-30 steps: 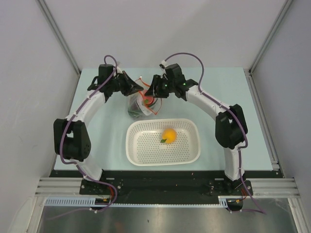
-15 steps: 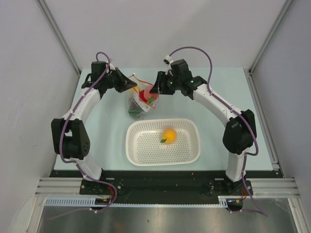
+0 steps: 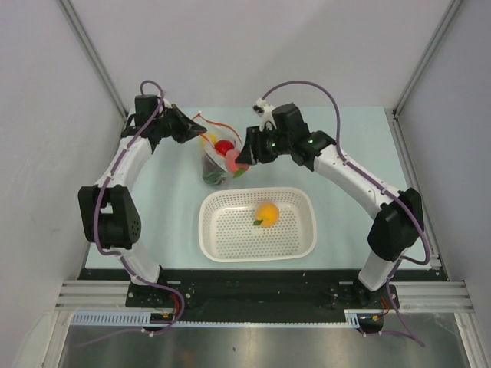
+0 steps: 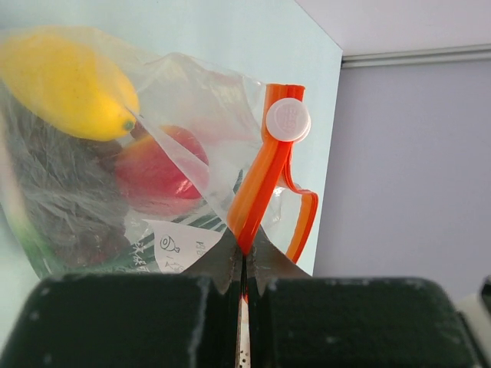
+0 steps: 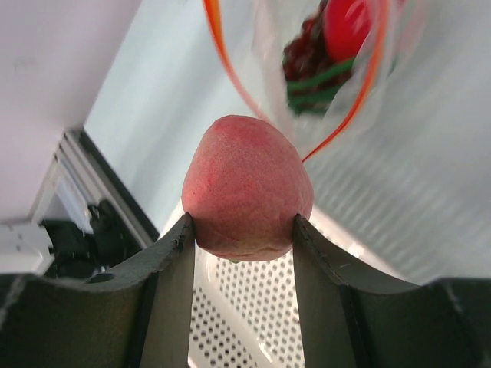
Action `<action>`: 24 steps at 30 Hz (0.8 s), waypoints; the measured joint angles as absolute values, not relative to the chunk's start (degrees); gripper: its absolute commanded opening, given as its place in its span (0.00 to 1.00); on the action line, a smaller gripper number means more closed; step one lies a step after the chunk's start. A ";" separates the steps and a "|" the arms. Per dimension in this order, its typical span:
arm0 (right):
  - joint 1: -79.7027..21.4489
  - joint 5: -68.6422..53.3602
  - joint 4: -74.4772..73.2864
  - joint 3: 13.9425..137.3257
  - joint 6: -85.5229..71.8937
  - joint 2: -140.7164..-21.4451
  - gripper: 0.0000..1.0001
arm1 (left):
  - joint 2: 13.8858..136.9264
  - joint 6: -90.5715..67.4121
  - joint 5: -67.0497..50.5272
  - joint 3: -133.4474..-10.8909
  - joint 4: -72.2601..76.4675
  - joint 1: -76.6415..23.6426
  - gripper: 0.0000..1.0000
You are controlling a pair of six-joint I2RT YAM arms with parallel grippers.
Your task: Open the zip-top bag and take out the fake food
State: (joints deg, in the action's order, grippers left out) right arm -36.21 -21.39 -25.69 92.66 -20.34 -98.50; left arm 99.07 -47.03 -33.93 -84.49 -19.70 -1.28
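Clear crinkly plastic is the trouble here: the zip-top bag sits on the table between the two arms, just beyond the white basket, and from above its contents blur into one heap. The left end effector is clamped tight on the orange zip strip, jaws pinched right together. The strip's lower end is hidden between them, and a white round slider sits near its top. Through the film on that wrist view I get a yellow piece cut off at the left edge, a red fruit behind a fold, and dark grapes too smeared to count.

The right end effector grips a peach — pink, one finger on each side, jaws apart by the fruit's width, outside the bag. The basket's holes show below it, out of focus. Behind it the bag mouth gapes, and green onion stalks show inside, their number unclear.

The count: two arms, one bag, one basket. One orange fruit lies in the basket and one peach is in the grip. In the bag — one yellow piece, one red fruit, one cluster of grapes.
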 measured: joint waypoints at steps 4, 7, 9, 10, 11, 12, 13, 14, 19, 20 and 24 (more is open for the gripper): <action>-40.34 -22.57 -27.51 88.36 -17.04 -98.45 0.00 | 99.07 -47.09 -33.36 -84.49 -19.66 -0.80 0.00; -44.91 -22.15 -31.05 86.06 -12.67 -98.48 0.00 | 99.07 -47.11 -33.36 -84.49 -19.68 -0.67 0.00; -47.48 -21.23 -33.23 84.99 -9.72 -98.61 0.00 | 99.07 -47.11 -33.36 -84.49 -19.66 -0.64 0.00; -49.30 -20.99 -33.69 84.71 -8.91 -98.85 0.00 | 99.07 -47.11 -33.36 -84.49 -19.66 -0.64 0.00; -50.24 -20.78 -34.04 84.49 -8.25 -99.09 0.00 | 99.07 -47.11 -33.36 -84.49 -19.66 -0.64 0.00; -51.13 -20.56 -34.39 84.25 -7.64 -99.53 0.01 | 99.07 -47.11 -33.36 -84.49 -19.66 -0.64 0.00; -51.68 -20.38 -34.72 84.20 -7.22 -100.09 0.02 | 99.07 -47.11 -33.36 -84.49 -19.66 -0.64 0.00; -51.94 -20.34 -34.85 84.20 -6.94 -100.82 0.04 | 99.07 -47.11 -33.36 -84.49 -19.66 -0.62 0.00; -51.96 -20.60 -33.71 84.20 -6.87 -104.90 0.11 | 99.07 -47.13 -33.36 -84.44 -19.59 -0.60 0.00; -51.94 -20.93 -33.39 84.20 -7.11 -105.60 0.13 | 99.07 -47.13 -33.36 -84.40 -19.55 -0.60 0.00; -51.77 -23.77 -30.68 84.12 -8.67 -108.75 0.20 | 99.04 -47.53 -33.39 -83.96 -19.25 -0.60 0.00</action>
